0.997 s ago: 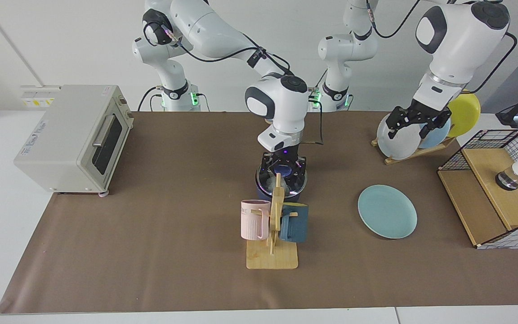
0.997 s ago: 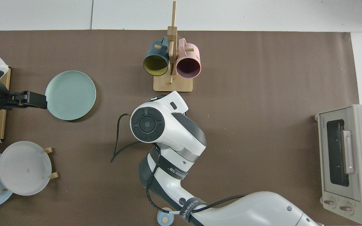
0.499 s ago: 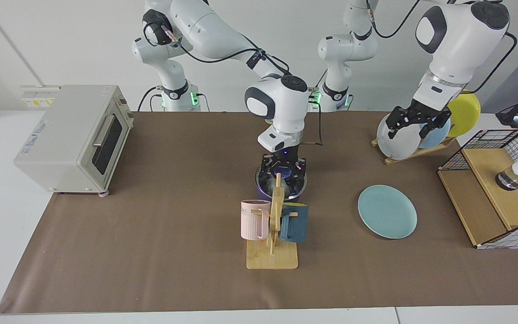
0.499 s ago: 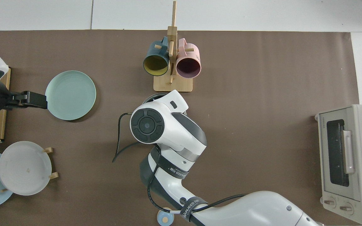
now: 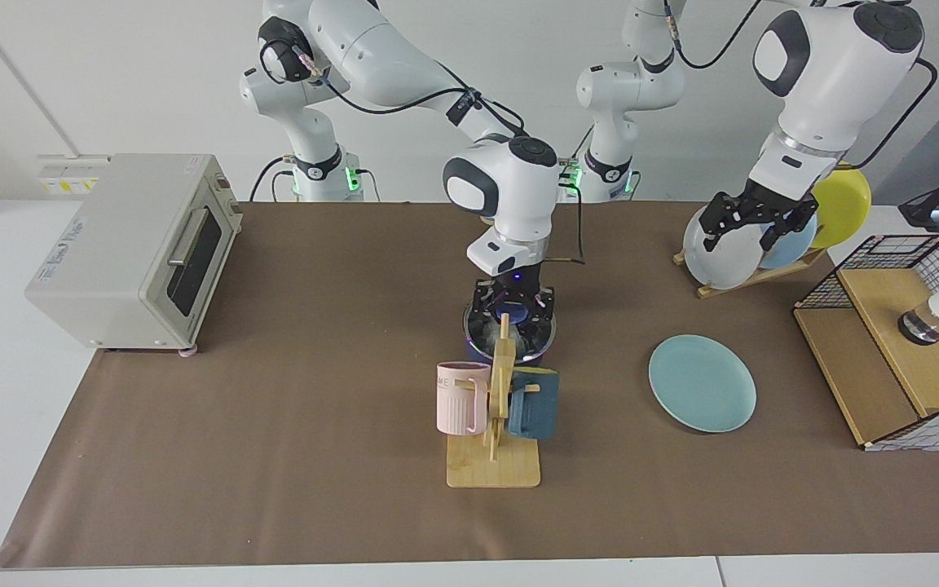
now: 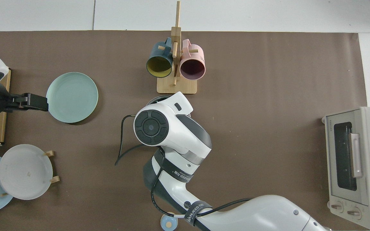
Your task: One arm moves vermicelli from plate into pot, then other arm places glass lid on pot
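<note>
Navy pot (image 5: 510, 336) sits mid-table behind the wooden mug rack (image 5: 495, 424), glass lid (image 5: 515, 324) on it, pale vermicelli (image 5: 487, 329) probably inside under the glass. Right gripper (image 5: 513, 303) is directly over the blue knob, fingers either side; gripping or not, cannot tell. Left gripper (image 5: 751, 222) waits spread apart, empty, by the plate rack (image 5: 751, 273). Teal plate (image 5: 703, 382) is bare

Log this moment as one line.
right gripper: at lid on pot | left gripper: waiting by rack | plate: bare
</note>
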`<state>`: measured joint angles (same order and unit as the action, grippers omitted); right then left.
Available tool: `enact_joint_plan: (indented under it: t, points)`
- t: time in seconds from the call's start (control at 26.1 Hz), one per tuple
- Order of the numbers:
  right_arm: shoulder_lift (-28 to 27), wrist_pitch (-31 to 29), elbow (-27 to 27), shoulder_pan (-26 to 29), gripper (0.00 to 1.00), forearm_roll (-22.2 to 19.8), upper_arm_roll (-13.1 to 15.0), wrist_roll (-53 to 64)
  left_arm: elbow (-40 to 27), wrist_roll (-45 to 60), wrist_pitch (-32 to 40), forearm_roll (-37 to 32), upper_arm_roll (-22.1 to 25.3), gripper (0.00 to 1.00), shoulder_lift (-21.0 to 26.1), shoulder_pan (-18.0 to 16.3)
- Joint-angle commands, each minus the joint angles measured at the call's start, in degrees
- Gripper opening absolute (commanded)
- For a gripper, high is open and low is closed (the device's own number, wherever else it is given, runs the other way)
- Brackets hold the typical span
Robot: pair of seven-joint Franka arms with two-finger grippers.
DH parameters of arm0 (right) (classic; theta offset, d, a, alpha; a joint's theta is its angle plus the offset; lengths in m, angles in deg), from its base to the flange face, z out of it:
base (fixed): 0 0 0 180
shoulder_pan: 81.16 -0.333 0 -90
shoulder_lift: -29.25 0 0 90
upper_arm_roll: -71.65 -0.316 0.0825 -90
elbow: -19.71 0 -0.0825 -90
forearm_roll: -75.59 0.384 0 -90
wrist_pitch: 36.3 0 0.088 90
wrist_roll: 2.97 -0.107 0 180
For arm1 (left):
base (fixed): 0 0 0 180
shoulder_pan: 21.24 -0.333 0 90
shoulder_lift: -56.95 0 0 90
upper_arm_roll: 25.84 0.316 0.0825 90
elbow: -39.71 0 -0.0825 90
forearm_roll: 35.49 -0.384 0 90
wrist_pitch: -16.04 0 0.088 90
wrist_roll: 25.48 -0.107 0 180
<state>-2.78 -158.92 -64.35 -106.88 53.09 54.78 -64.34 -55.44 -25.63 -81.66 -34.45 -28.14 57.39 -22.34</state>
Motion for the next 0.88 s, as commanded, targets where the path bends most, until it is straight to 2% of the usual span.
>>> enact_joint_plan:
  t: [0.0, 0.35, 0.38, 0.42, 0.46, 0.5, 0.84]
  points:
    - [-0.23, 1.5, 0.12, 1.02, 0.0, 0.88, -0.89, -1.12, -0.65, -0.29, -0.11, -0.6, 0.1, 1.0, -1.23, 0.31]
    - [-0.23, 1.85, 0.04, 1.37, 0.0, 0.96, -0.89, -0.15, -0.65, -0.29, -0.11, -0.6, 0.1, 1.0, -1.23, 0.31]
    - [-0.23, 1.85, 0.04, 1.37, 0.15, 0.96, -0.89, -0.15, -0.65, -0.29, -0.03, -0.6, 0.1, 1.0, -1.23, 0.31]
    - [-0.23, 1.85, 0.04, 1.37, 0.45, 0.96, -0.97, -0.15, -0.65, -0.29, -0.11, -0.6, 0.1, 1.0, -1.23, 0.31]
    - [-0.31, 1.85, -0.05, 1.46, 0.9, 0.96, -0.89, -0.15, -0.65, -0.29, -0.11, -0.6, 0.1, 1.0, -1.23, 0.31]
    - [-0.23, 1.85, 0.04, 1.46, 1.0, 0.79, -0.89, -0.15, -0.74, -0.29, -0.11, -0.6, 0.1, 1.0, -1.23, 0.31]
    - [0.48, 3.61, 1.26, 1.46, 1.0, 0.79, -1.06, -0.06, -0.65, -0.29, -0.11, -0.6, 0.1, 1.0, -1.23, 0.31]
